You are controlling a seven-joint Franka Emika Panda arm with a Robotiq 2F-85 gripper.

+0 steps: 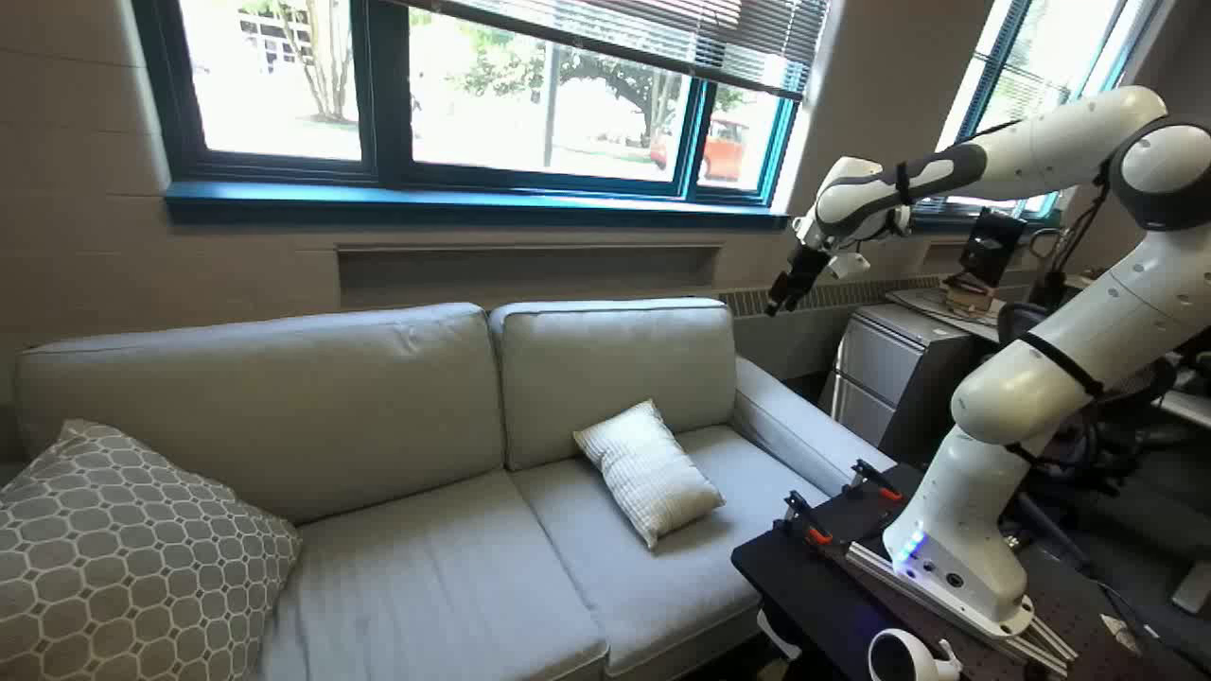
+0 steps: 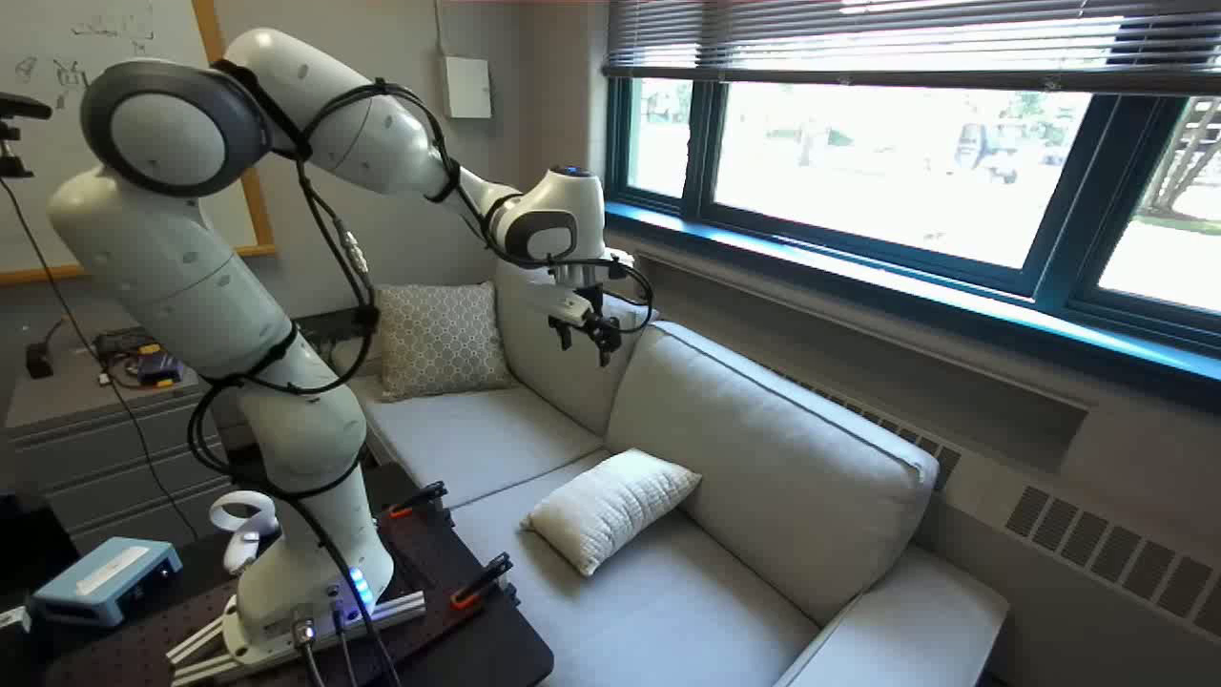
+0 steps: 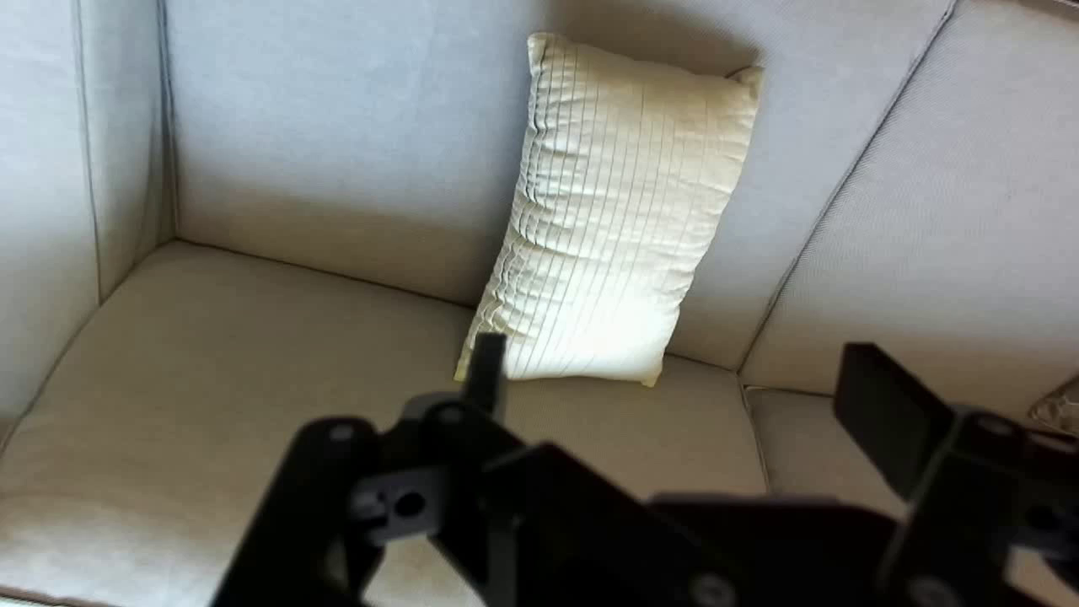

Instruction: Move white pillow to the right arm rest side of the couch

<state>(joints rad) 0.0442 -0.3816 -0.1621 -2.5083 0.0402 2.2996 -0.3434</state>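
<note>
While the gripper (image 2: pixel 585 350) hangs spread, empty, above the white pillow (image 2: pixel 613 506), the approach step presumably requires descent.

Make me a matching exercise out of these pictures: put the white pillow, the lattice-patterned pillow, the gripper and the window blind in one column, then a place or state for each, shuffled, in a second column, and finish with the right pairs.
Things:
1. white pillow
2. lattice-patterned pillow
3. gripper
4. window blind

Places and states:
A. drawn only partway down
B. open, holding nothing
C. on the seat cushion nearer the robot base
D. at the end of the couch farther from the robot base

Right pairs: 1-C, 2-D, 3-B, 4-A.
</note>
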